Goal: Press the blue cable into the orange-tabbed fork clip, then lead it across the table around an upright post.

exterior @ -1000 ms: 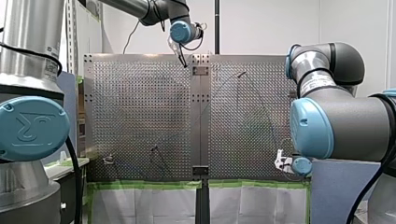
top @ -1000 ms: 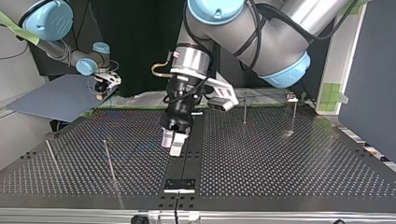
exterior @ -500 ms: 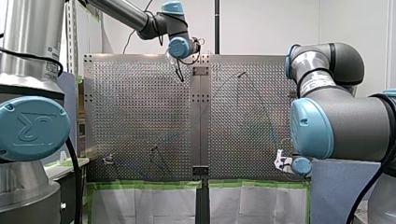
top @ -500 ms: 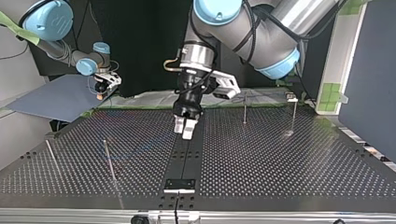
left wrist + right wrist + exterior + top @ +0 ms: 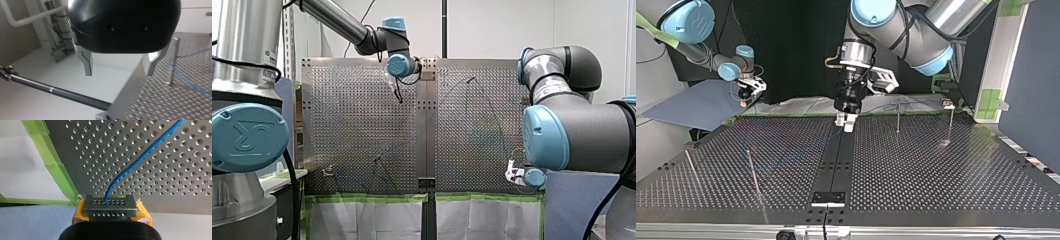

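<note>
Two grippers logged | right gripper (image 5: 110, 206) is pinched on blue cable (image 5: 140, 157) end, cable running ahead toward 1 o'clock over table (image 5: 175, 182) | left gripper (image 5: 117, 65) is spread, empty; cable is seen beside upright post (image 5: 173, 61) ahead of it; right is judged nearer.

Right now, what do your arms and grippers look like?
My left arm and my right arm are grey with blue joint caps and black cables. My left gripper has a rounded black body and pale metal fingers; my right gripper is black, with perforated metal and yellow pads.

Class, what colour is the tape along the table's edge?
Green tape, clearest in the right wrist view.
</note>
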